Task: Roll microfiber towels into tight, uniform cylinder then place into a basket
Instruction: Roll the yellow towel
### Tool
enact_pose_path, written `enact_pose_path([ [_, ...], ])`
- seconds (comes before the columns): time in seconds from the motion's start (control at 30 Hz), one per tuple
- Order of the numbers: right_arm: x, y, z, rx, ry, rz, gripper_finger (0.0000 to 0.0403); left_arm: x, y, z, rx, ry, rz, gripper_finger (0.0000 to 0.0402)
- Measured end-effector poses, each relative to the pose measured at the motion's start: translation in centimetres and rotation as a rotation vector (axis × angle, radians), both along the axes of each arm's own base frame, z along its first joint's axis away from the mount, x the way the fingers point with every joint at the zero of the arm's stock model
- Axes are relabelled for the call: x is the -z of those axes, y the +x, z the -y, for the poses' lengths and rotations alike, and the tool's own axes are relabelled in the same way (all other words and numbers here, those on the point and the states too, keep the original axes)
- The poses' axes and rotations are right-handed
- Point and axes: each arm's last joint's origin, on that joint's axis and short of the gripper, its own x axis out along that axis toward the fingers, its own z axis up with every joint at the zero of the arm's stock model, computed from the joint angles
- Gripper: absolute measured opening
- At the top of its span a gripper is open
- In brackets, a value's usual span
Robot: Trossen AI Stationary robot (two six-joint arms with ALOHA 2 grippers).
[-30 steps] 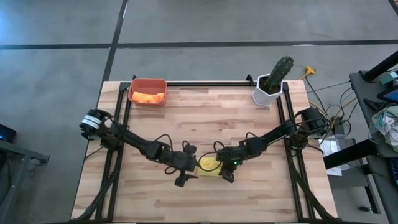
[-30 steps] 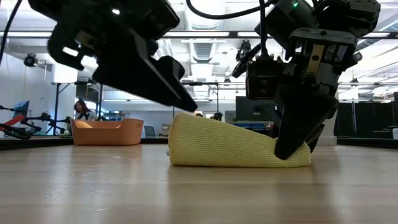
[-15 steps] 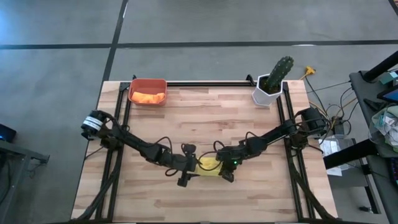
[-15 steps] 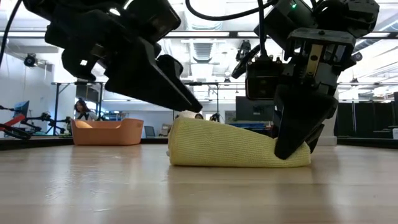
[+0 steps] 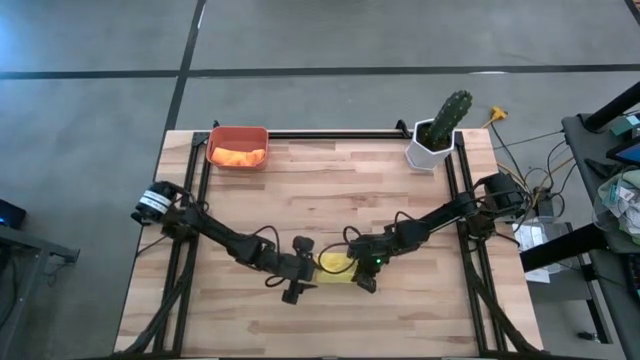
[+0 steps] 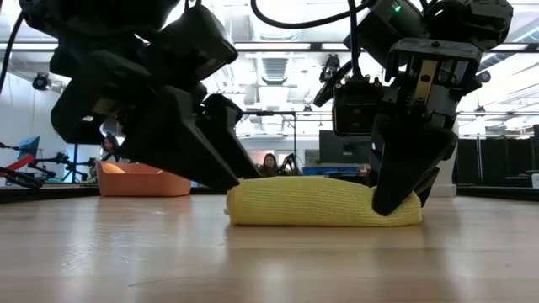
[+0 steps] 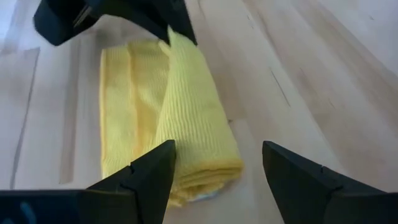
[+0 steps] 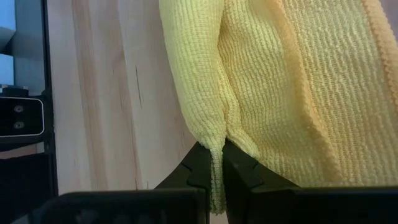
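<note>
1. Compared with the low view a second ago, the yellow towel (image 6: pixel 324 200) now lies flatter: its left end, then raised into a wedge, has dropped, so the roll's top runs nearly level.
2. Over the same second the left gripper (image 6: pixel 221 165) has come down from above the roll's left end to about the height of the roll's top at that end, its dark fingers (image 7: pixel 297 180) spread apart on either side of the towel (image 7: pixel 180 118) in the left wrist view, holding nothing.
3. The right gripper (image 6: pixel 396 195) has not moved; its fingertips are pinched together on a fold of the yellow cloth (image 8: pixel 273 93), seen clearly in the right wrist view (image 8: pixel 216 167).
4. In the high view the yellow towel (image 5: pixel 335 266) sits in the lower middle of the frame, on the wooden table (image 5: pixel 330 190), between the left gripper (image 5: pixel 300 283) and the right gripper (image 5: pixel 362 280).
5. Its long axis runs left to right across both the high and low views, one end toward each gripper; it is a loosely rolled, layered bundle.
6. The basket (image 5: pixel 237 135) stands at the upper left of the table in the high view, holding the orange towel (image 5: pixel 240 156), well apart from the yellow one.
7. A white pot with a cactus (image 5: pixel 438 132) stands at the table's upper right.
</note>
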Motion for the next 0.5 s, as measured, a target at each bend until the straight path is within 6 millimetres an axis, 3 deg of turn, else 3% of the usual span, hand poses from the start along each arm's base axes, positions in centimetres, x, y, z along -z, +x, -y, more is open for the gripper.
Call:
enact_pose_path([
  [0.5, -0.01, -0.04, -0.03, -0.010, 0.013, -0.006, 0.0013, -0.17, 0.11, -0.19, -0.061, 0.041, 0.023, 0.0225],
])
